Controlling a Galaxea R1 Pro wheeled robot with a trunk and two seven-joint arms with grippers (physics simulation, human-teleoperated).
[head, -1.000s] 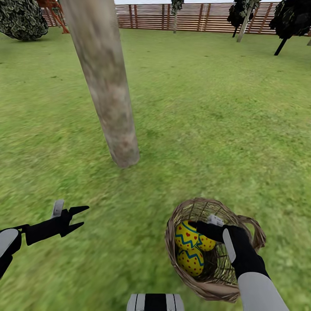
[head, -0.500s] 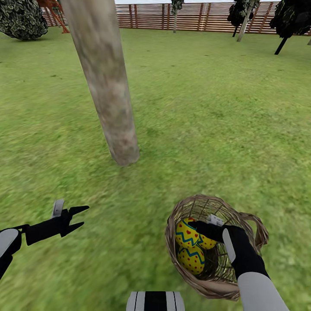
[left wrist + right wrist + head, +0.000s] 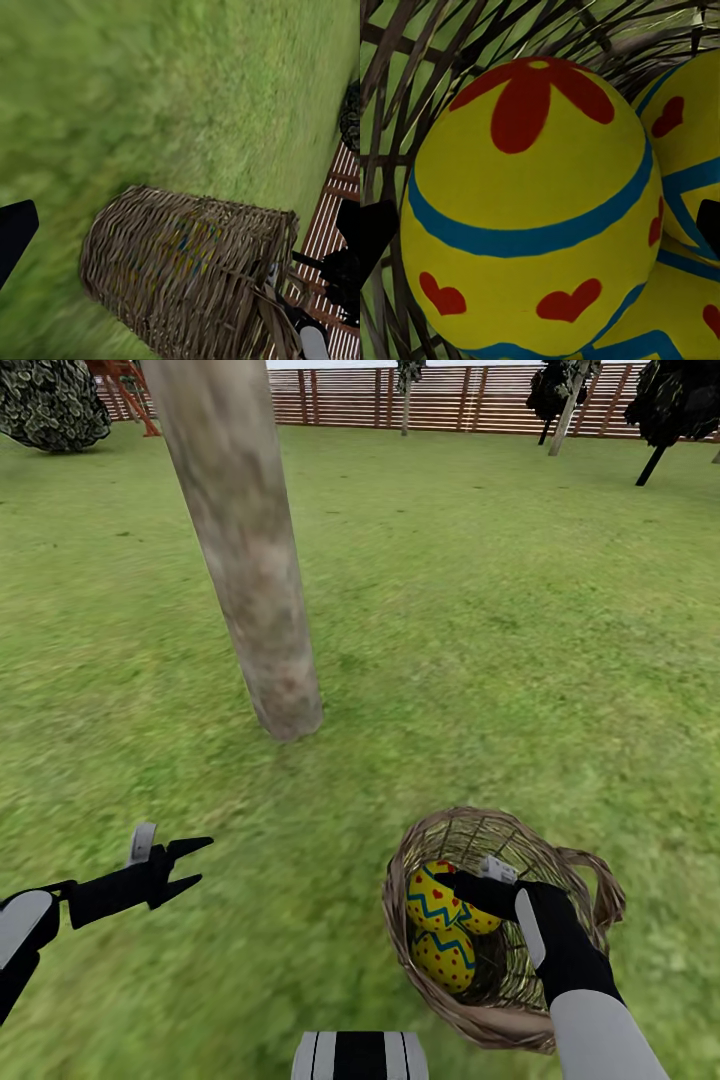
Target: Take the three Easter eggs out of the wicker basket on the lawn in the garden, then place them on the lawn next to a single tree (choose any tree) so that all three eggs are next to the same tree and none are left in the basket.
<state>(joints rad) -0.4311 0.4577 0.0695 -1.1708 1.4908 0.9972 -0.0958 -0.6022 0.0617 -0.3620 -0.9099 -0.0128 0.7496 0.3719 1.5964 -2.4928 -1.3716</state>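
Reaching into the wicker basket (image 3: 500, 935) at the lower right of the head view, the right gripper (image 3: 462, 900) has its black fingers spread on either side of an Easter egg (image 3: 529, 206), not yet pinching it.

In the right wrist view that egg sits between the two dark fingertips (image 3: 375, 240) with a second egg (image 3: 686, 150) just beside it; in the head view three yellow eggs with blue zigzags lie together in the tilted basket, which rests on the lawn (image 3: 480, 620). At lower left, the left gripper (image 3: 192, 863) hangs over the grass with jaws apart, holding nothing. A thick grey-beige tree trunk (image 3: 250, 560) stands at upper left, near the basket. A brown slat fence (image 3: 450, 400) crosses the top edge.
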